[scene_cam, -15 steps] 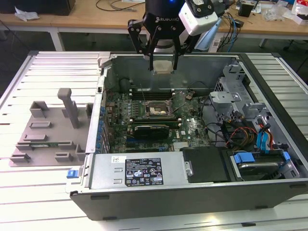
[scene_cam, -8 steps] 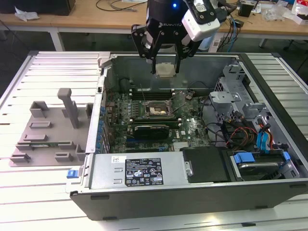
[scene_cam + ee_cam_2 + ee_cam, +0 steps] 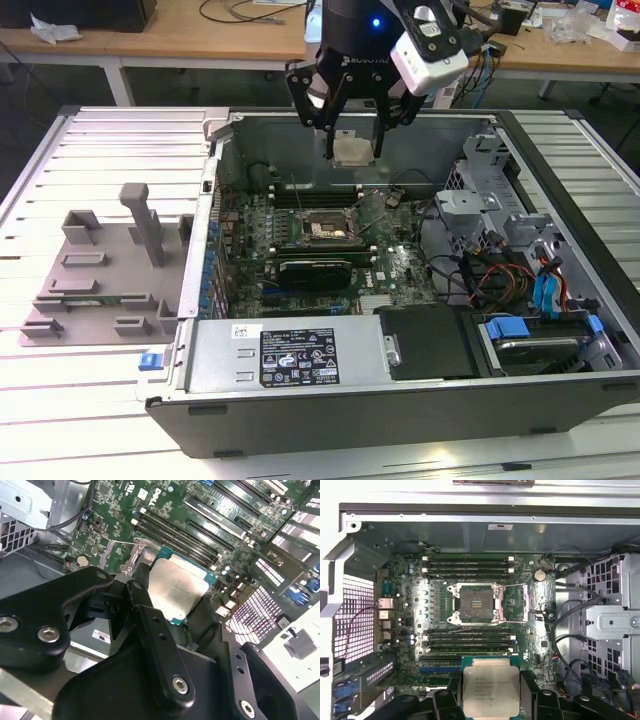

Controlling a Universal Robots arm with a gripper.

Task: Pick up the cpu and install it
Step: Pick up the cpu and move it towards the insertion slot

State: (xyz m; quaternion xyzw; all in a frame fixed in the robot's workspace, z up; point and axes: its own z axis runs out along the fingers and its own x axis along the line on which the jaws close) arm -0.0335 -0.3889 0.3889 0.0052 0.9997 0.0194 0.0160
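Observation:
The cpu (image 3: 353,150), a thin square chip with a pale silvery top, hangs above the back of the open computer case (image 3: 330,400). My gripper (image 3: 352,148) is shut on it, one black finger on each side. Both wrist views show the cpu (image 3: 177,587) (image 3: 491,690) flat between the fingers (image 3: 451,696). The dark square socket (image 3: 475,603) sits open on the green motherboard, with its metal frame lifted. In the exterior view the socket (image 3: 325,230) lies below and in front of the held chip, apart from it.
A grey plastic tray (image 3: 100,270) with upright posts lies on the slatted table at the exterior view's left. Inside the case are memory slots (image 3: 467,565), loose black cables (image 3: 450,265), a drive cage (image 3: 480,170) and a power supply (image 3: 290,355).

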